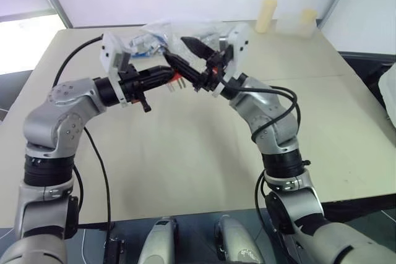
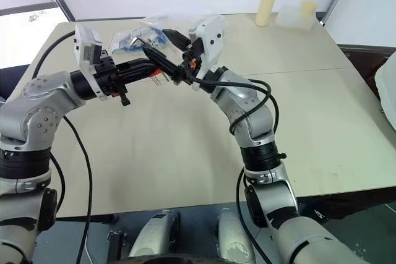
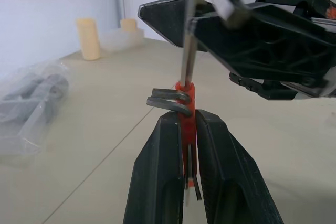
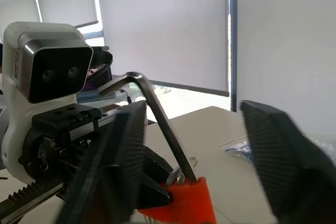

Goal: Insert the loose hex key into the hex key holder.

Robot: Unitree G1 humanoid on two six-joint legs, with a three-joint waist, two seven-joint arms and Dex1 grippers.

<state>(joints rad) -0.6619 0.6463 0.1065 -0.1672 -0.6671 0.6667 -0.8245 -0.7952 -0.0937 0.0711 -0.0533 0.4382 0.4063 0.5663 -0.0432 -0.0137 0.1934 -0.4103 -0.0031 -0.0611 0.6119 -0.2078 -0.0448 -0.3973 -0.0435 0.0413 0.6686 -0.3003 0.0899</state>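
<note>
- Two black-fingered robot pincers meeting in mid-air above a pale beige counter (image 1: 185, 165), tips nearly touching.
- Left pincer (image 3: 188, 129) clamped tight on the small red-orange plastic hex key holder (image 3: 186, 106), held clear of the counter with fingers (image 3: 157, 182) pressed against both flat sides.
- Short grey metal keys (image 3: 168, 99) folded out from the holder's side, curled ends stacked one above the other.
- Loose hex key (image 4: 163, 121), a thin dark grey metal rod bent in an L, standing with its long leg planted in the top of the holder, bent end uppermost and leaning toward the left wrist camera.
- Right pincer (image 1: 189, 54) spread wide apart, one finger (image 4: 113, 166) just beside the rod, the other (image 4: 283, 150) well clear; contact with the rod cannot be told, no grip visible.
- Clear plastic bags of dark parts (image 3: 31, 98) lying on the counter behind the pincers.
- Pale yellow cylinder (image 1: 265, 15) upright at the counter's far edge, next to a translucent tub (image 1: 288, 24) and a second, shorter yellow cylinder (image 1: 308, 17).
- White blinds (image 4: 163, 30) drawn over the windows beyond.
</note>
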